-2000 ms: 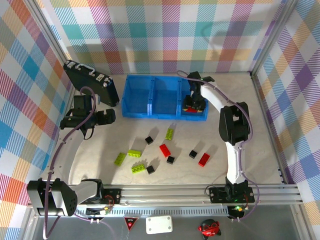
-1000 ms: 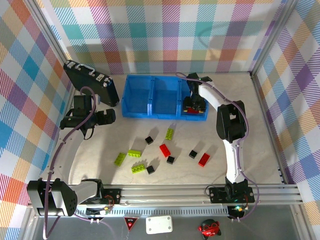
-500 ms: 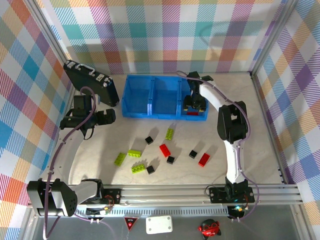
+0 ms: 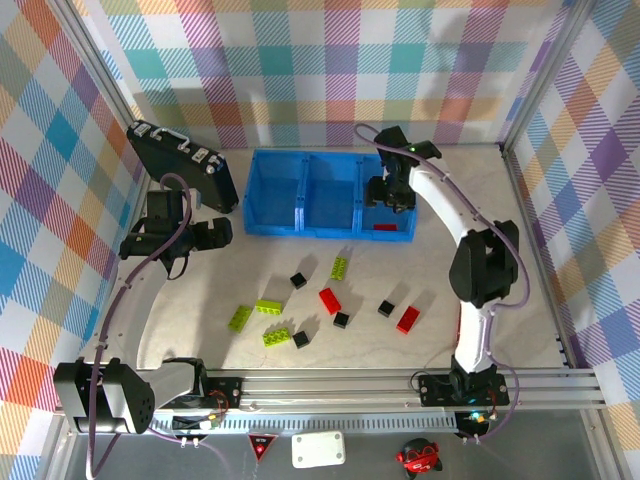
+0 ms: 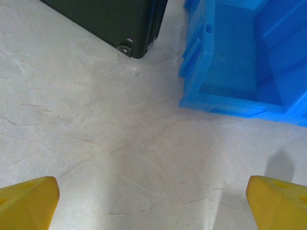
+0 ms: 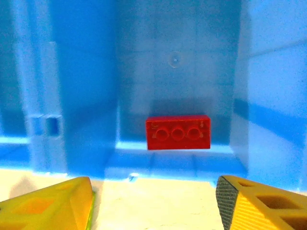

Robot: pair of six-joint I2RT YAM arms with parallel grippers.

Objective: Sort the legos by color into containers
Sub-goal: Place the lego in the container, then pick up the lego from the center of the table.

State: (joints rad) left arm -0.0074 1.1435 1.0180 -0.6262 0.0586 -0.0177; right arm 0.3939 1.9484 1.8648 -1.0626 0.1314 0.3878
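Note:
The blue bin (image 4: pixel 300 196) stands at the back centre with three compartments. One red brick (image 6: pixel 178 132) lies underside up in its right compartment (image 6: pixel 268 96), seen too from above as red brick (image 4: pixel 385 227). My right gripper (image 4: pixel 389 198) hovers over that compartment, open and empty (image 6: pixel 153 206). Green bricks (image 4: pixel 339 267) (image 4: pixel 267 307) (image 4: pixel 239 318), black cubes (image 4: pixel 298 280) (image 4: pixel 341 320) (image 4: pixel 386 308) and red bricks (image 4: pixel 329 300) (image 4: pixel 407 319) are scattered on the table in front. My left gripper (image 4: pixel 213 235) is open over bare table (image 5: pixel 152 206), left of the bin (image 5: pixel 240 62).
A black case (image 4: pixel 185 160) lies at the back left, its corner (image 5: pixel 129 45) close to the bin's left end. Plaid walls close in the back and both sides. A metal rail (image 4: pixel 340 385) runs along the near edge.
My right gripper has lifted out of the right compartment and drawn back, leaving the red brick lying there; its elbow swung right. The left arm has not moved.

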